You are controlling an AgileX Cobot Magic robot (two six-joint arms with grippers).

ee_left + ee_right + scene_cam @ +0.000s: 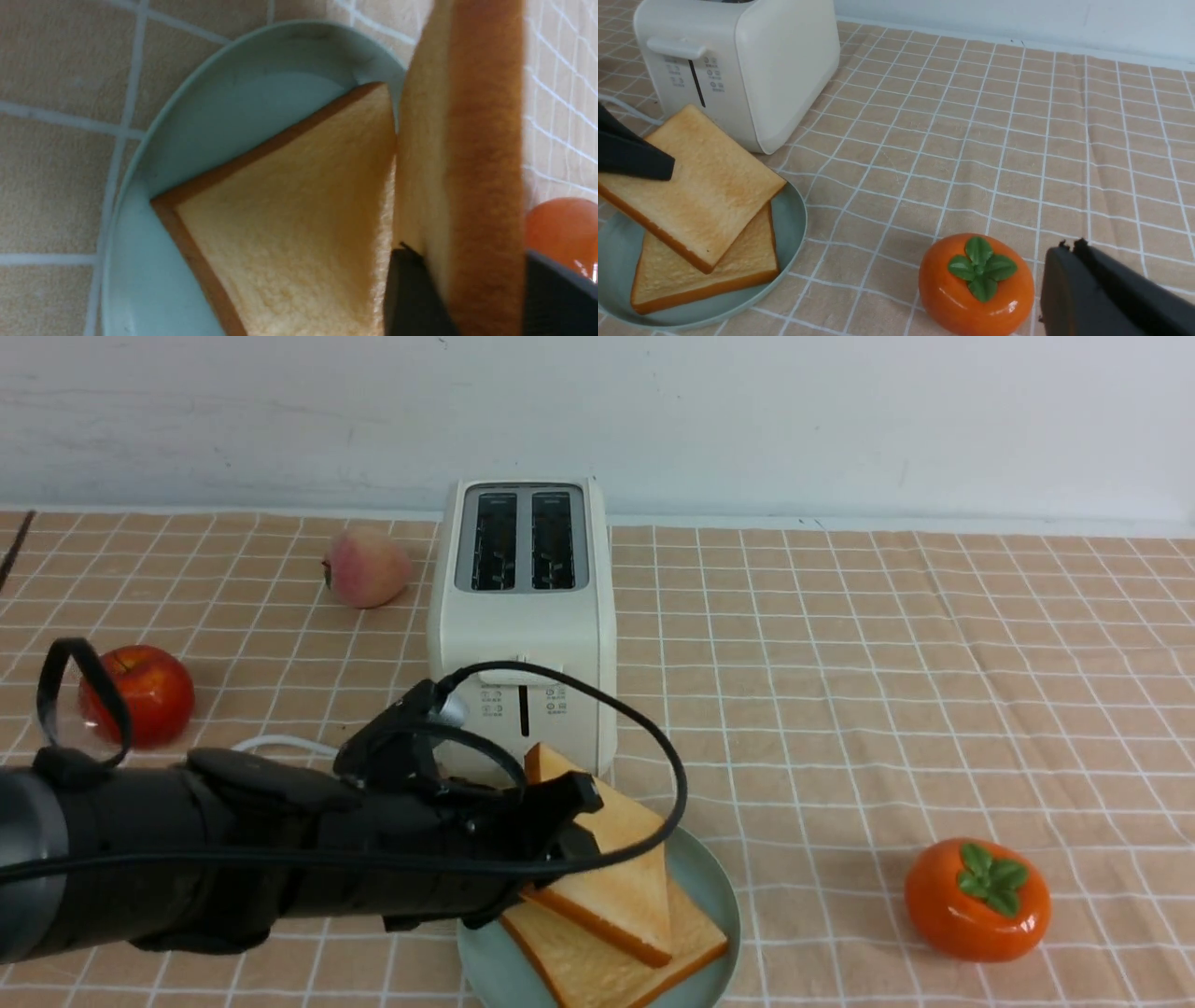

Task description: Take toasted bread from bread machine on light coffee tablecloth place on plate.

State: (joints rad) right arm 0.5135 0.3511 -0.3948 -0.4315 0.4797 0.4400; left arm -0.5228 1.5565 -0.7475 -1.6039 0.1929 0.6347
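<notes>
Reaching in from the left, the left gripper (583, 821) has a slice of toasted bread clamped at one edge, its black fingers (411, 303) pressed on both faces; the held slice (621, 873) hangs tilted over the plate (721, 887), high corner towards the bread machine (523, 616), low edge down by the second piece; whether the two touch, I cannot tell. That lower slice (597, 975) lies flat on the plate, golden face up, one corner out near the rim. The pale mint plate sits on the light coffee tablecloth (840, 691), just in front of the bread machine; both slots on top look dark and empty, and a white cord (280, 744) trails off on its left. Over on the right, an orange persimmon (976, 899) sits well apart from the plate; a red apple (140, 695) and a peach (366, 567) lie to the left of the bread machine. The right gripper (1106, 294) shows only as a black shape in a corner of its own wrist view, near the persimmon; its fingers are together.
</notes>
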